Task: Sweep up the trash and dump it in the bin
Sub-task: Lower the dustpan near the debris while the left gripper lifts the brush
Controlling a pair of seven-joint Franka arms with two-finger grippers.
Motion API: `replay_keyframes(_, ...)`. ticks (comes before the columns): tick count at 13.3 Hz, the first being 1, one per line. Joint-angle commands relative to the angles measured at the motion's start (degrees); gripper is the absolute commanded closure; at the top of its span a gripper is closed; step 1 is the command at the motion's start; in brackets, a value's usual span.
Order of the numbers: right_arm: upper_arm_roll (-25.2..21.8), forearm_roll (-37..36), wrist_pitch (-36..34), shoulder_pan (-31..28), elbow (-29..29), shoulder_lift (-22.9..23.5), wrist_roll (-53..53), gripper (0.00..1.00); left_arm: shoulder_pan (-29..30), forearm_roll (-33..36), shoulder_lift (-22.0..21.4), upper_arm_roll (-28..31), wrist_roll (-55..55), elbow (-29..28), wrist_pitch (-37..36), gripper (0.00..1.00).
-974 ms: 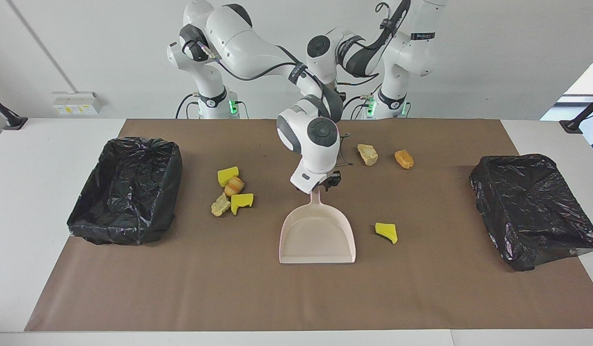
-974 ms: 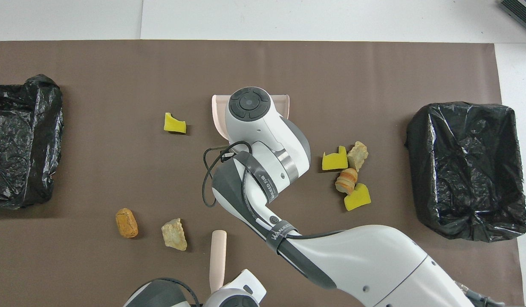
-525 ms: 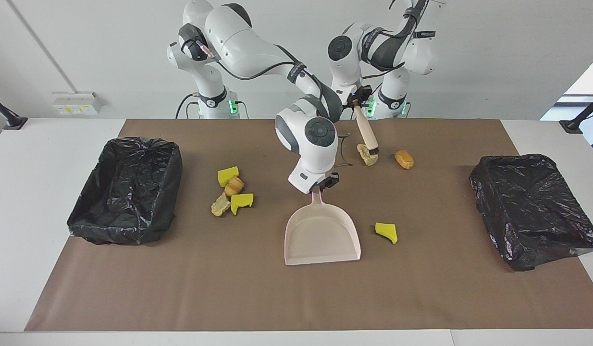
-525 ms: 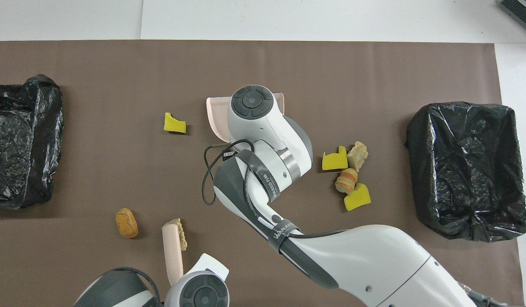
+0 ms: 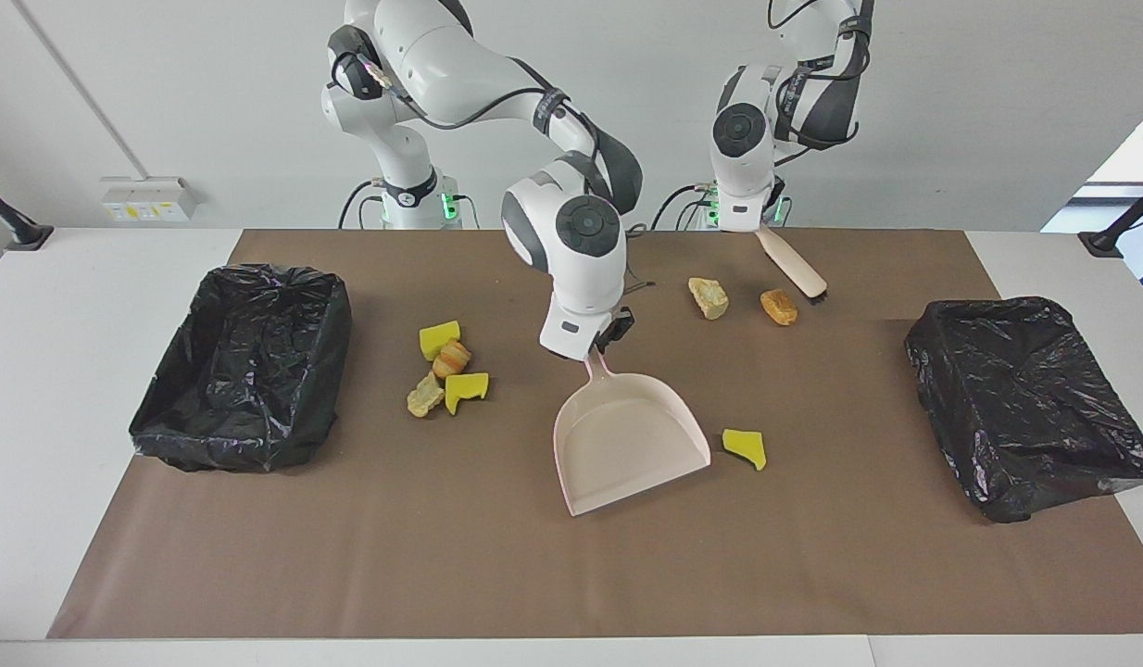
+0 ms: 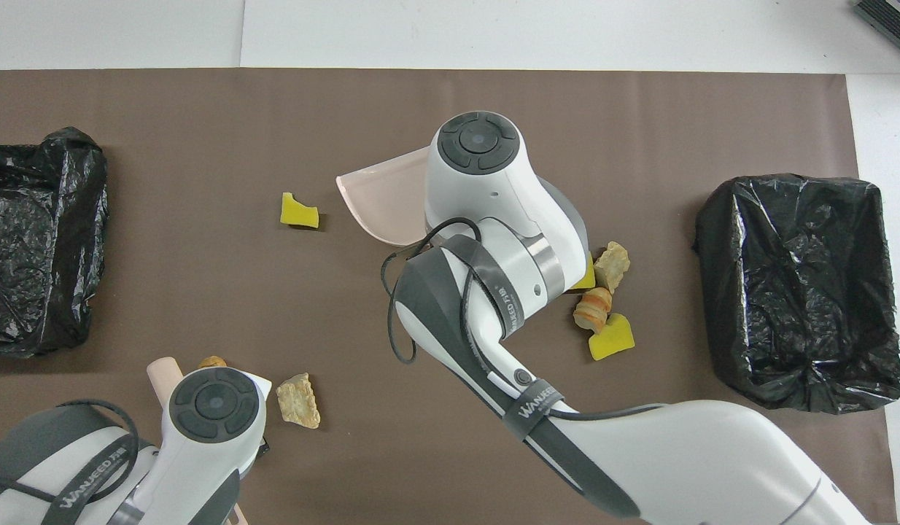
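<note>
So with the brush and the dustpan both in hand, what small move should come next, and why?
Probably lower the brush, held by the left gripper, beside the orange chunk and sweep it toward the dustpan. The right gripper holds the pan mouth angled near the yellow wedge; nothing lies in it.

A white table under brown paper, plain white wall.

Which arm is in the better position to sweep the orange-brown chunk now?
The left arm, I think. Its hand holds the beige brush with black bristles, whose bristles are right beside the orange-brown bread-like chunk. The right hand holds the beige plastic dustpan.
</note>
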Motion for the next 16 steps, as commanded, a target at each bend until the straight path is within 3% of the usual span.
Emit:
replay_keyframes(1,0.44,-1.1,0.52,-3.54,-12.67,-12.06,-14.96,1.0,1.53,1.08,-0.97,-0.96,-1.37,-0.84,-1.57,1.0)
replay_keyframes(3,0.44,-1.37,-1.23,-4.34,-20.23,-19.8,-27.24,1.0,0.58,0.21,0.17,-1.22,-1.29,-2.34,1.49,1.0)
replay_keyframes(5,0.62,-1.37,-0.71,-2.85,-24.81,-22.73,-31.7,1.0,-1.01,-3.29,2.63,-1.22,-1.46,-2.52,4.12,1.0)
replay_keyframes(9,0.53,-1.37,6.57,-3.19,-40.8,-31.33,-44.27,1.0,-1.98,-8.48,8.52,-1.22,-1.64,-2.08,11.85,1.0)
replay_keyframes(13,0.53,-1.37,6.67,-2.58,-44.43,-33.29,-43.85,1.0,-1.98,-11.04,12.56,-1.31,0.29,1.51,19.07,1.0)
replay_keyframes(16,0.53,-1.72,10.18,-1.17,-46.72,-32.59,-42.0,1.0,-1.9,-11.13,13.71,-1.22,8.08,2.32,22.85,1.0)
